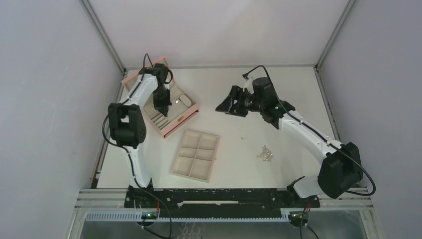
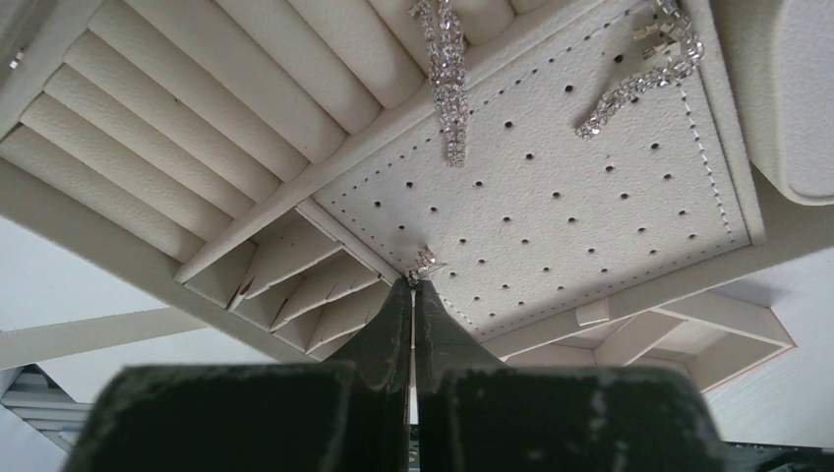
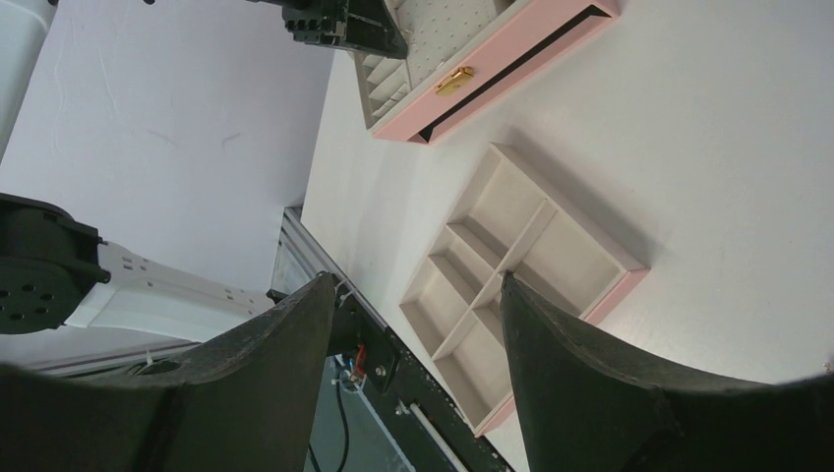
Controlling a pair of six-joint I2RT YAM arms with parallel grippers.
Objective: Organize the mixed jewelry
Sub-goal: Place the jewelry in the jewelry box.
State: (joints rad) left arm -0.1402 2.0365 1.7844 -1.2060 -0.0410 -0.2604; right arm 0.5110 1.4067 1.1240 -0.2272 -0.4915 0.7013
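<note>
White tabletop (image 1: 249,89); at ten o'clock the left gripper (image 2: 412,286), jaws pressed together, meets a tiny stud (image 2: 425,263) inside the pink box (image 1: 181,121), grip unclear; right gripper (image 1: 230,105) gapes, empty. Blurry jewelry cluster (image 1: 265,154) at four o'clock.

Table (image 1: 283,94) open 12–3 o'clock, free lane btw beige tray (image 1: 196,155) at 7 and chain cluster (image 1: 265,153) at 4, pink box (image 1: 183,121) at 10 blocked by L arm (image 1: 142,89), L gripper (image 2: 412,287) tips pinched inside it, crystal strands (image 2: 450,79) close ahead, R gripper (image 1: 226,103) raised nr centre, jaws spread
</note>
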